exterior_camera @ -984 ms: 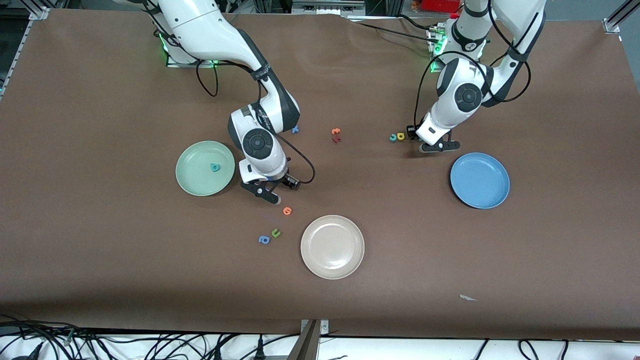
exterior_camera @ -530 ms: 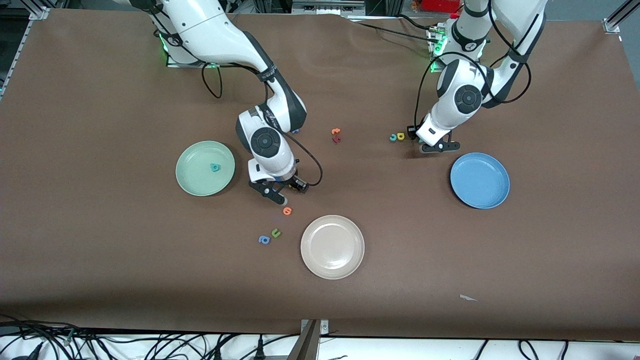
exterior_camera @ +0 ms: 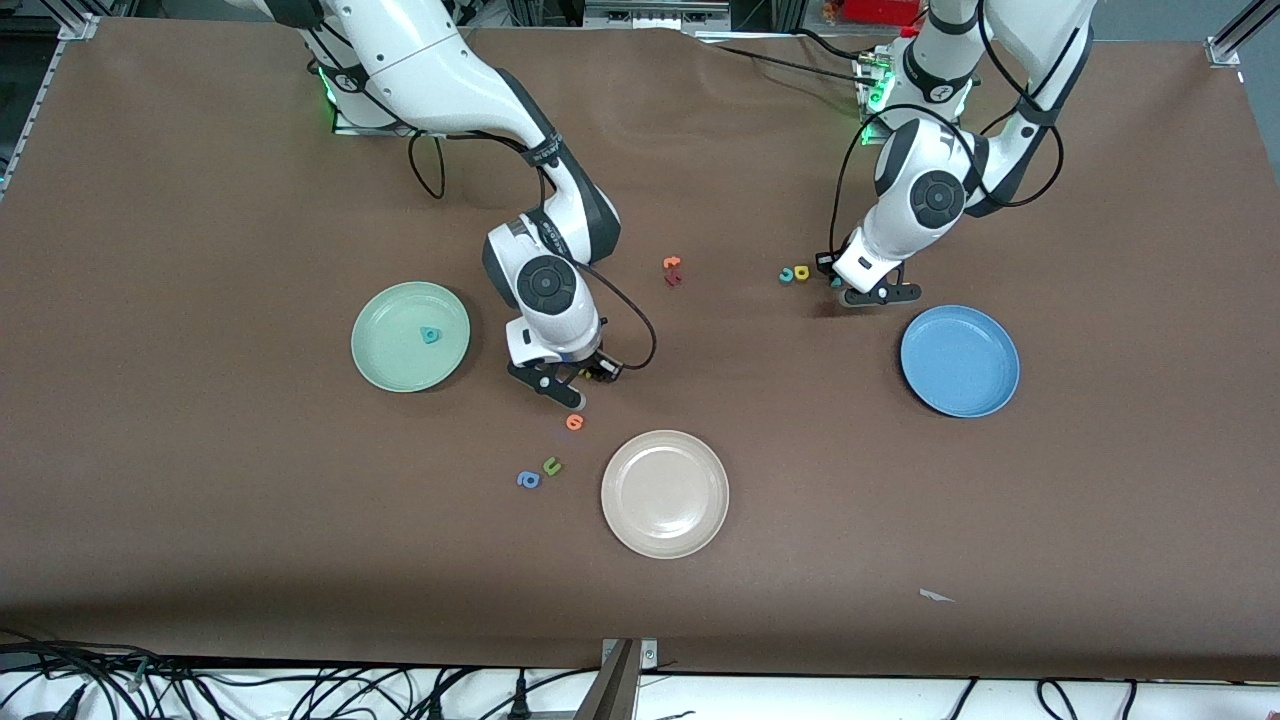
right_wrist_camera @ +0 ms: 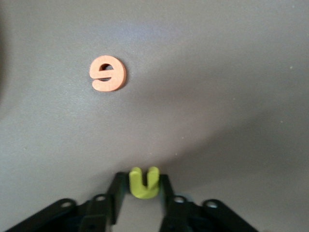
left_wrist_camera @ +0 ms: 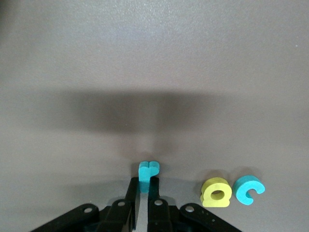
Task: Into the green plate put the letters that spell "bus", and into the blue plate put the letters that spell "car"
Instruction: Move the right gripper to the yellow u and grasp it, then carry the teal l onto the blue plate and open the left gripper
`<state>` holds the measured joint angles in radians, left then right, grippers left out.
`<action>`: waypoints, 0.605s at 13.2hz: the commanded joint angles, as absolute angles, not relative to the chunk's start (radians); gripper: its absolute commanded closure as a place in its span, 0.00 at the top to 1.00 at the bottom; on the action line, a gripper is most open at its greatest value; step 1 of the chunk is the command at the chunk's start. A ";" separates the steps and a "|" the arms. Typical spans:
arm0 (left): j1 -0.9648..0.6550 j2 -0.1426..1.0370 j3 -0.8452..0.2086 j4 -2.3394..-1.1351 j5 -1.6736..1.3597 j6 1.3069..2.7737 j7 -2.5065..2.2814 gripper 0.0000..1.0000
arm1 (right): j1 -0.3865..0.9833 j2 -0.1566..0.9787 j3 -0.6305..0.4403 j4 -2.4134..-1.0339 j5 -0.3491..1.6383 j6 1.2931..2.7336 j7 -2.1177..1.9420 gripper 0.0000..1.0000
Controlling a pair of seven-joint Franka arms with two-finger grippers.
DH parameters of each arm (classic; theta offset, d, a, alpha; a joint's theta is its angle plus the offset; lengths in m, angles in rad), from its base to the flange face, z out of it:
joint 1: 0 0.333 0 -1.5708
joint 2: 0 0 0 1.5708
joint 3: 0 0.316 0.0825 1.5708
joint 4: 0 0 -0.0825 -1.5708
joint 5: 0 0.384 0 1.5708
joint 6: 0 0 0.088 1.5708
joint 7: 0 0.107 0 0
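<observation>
The left pincer [left_wrist_camera: 143,203] is down at the desk [exterior_camera: 200,520] just beside the blue plate [exterior_camera: 959,360], toward the left arm's end, and is clenched on the thin teal-green r [left_wrist_camera: 147,175], which stands upright between its fingers. Close by the r on the desk lie the yellow a [left_wrist_camera: 216,193] and the teal c [left_wrist_camera: 248,189], touching each other; in the front view they sit near the pincer, farther from the front camera than the blue plate, which holds no letter.

The right pincer [right_wrist_camera: 143,203] is low over the desk between the green plate [exterior_camera: 411,336] and the beige-white plate [exterior_camera: 665,493], closing on the yellow u [right_wrist_camera: 144,182] with its prongs pointing away from the wrist. An orange letter [right_wrist_camera: 107,73] lies flat on the desk just beside it. The teal-blue b [exterior_camera: 430,335] rests in the green plate.

An olive-green u [exterior_camera: 552,465] and a blue a [exterior_camera: 528,480] lie together near the beige-white plate. An orange and a red letter [exterior_camera: 672,271] sit mid-desk, farther from the front camera.
</observation>
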<state>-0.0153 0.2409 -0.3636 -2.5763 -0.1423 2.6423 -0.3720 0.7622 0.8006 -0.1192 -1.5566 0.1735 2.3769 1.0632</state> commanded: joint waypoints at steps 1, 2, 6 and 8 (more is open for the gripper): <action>-0.014 0.259 -0.364 -2.559 -0.115 2.631 -0.387 0.00 | 0.767 0.818 -0.123 -1.536 0.156 2.373 1.074 0.31; -0.012 0.259 -0.364 -2.559 -0.115 2.629 -0.387 0.00 | 0.767 0.818 -0.123 -1.536 0.156 2.373 1.074 0.31; 0.001 0.224 -0.362 -2.548 -0.114 2.609 -0.387 0.00 | 0.765 0.818 -0.126 -1.536 0.155 2.372 1.068 0.31; 0.026 0.183 -0.362 -2.485 -0.114 2.464 -0.382 0.00 | 0.765 0.816 -0.129 -1.536 0.155 2.370 1.066 0.31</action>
